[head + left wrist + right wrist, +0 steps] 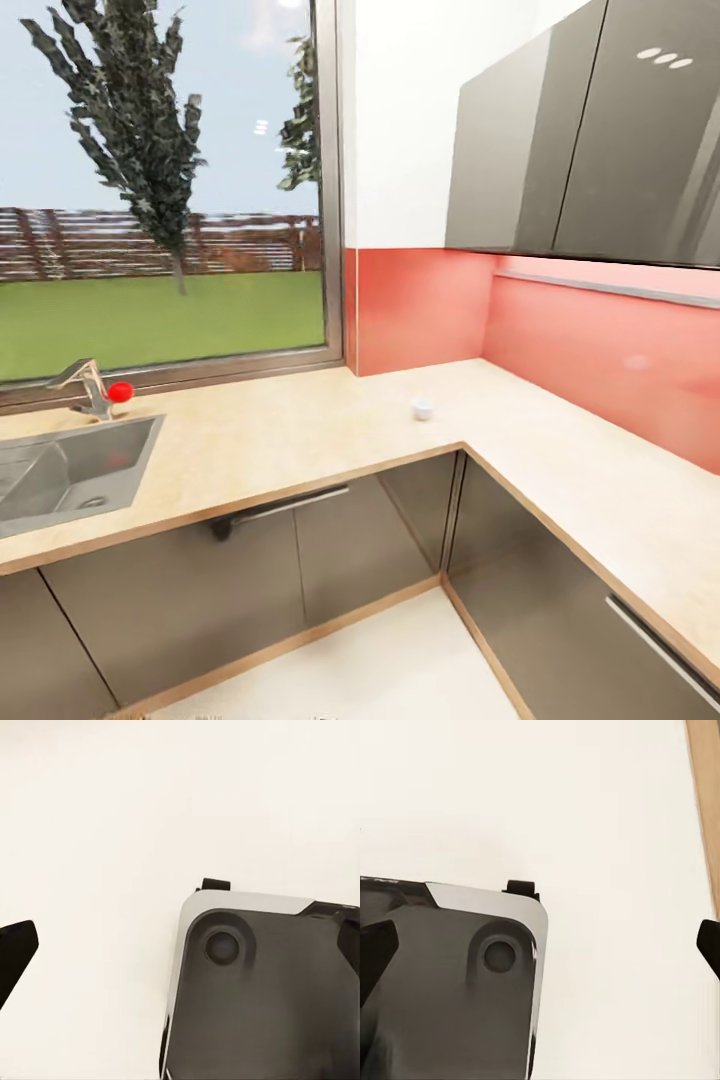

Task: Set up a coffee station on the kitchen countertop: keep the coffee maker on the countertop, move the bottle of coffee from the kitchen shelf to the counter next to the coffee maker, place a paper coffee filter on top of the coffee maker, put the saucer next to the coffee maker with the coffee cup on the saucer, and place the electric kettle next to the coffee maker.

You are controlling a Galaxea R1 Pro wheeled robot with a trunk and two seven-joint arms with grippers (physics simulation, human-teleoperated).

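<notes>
The kitchen countertop [300, 440] runs in an L under a window and along a red backsplash. A small white coffee cup [421, 407] stands alone on it near the inner corner. In the left wrist view my left gripper [180, 952] is open, its dark fingertips [15, 954] at the picture's edges, over pale floor and my own grey base [262, 997]. My right gripper [540, 949] is likewise open above the floor and the base [450, 982], holding nothing.
A steel sink [70, 470] with a faucet [92, 388] and a red knob sits at the counter's left. Grey upper cabinets [590, 130] hang over the right run. Grey cabinet fronts [250, 570] close the space below; pale floor [370, 670] lies in the corner.
</notes>
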